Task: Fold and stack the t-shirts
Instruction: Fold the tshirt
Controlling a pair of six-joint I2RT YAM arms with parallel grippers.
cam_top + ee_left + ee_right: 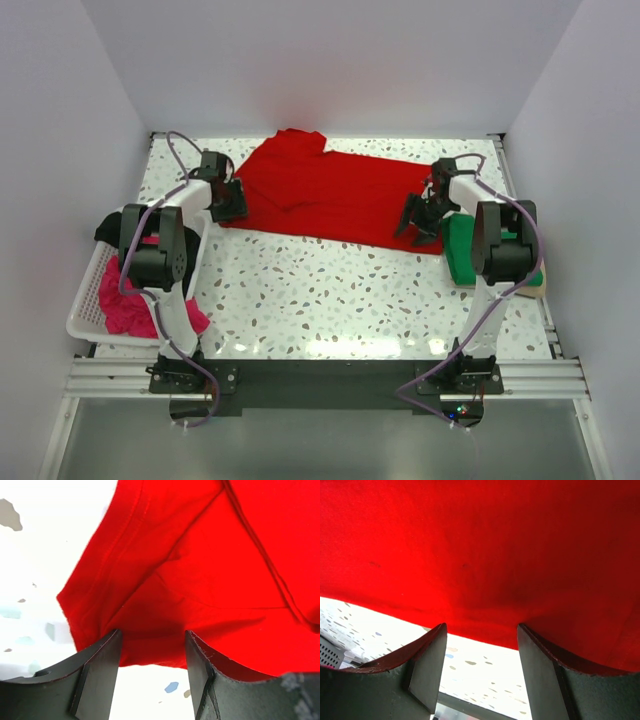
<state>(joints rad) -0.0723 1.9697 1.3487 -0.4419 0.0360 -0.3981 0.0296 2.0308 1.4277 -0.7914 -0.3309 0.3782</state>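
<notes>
The red t-shirt (320,190) lies spread flat across the far half of the table. My left gripper (228,200) is open at the shirt's left edge; in the left wrist view (152,642) its jaws straddle the near hem of the red cloth (200,570). My right gripper (420,222) is open at the shirt's right near corner; its jaws straddle the hem in the right wrist view (481,635). A folded green t-shirt (463,250) lies at the right edge. The magenta t-shirt (125,305) and a bit of the black t-shirt (105,232) sit in the basket.
A white slotted basket (85,300) stands at the table's left edge beside the left arm. White walls close in the table on three sides. The speckled tabletop (330,290) stretches between the red shirt and the arm bases.
</notes>
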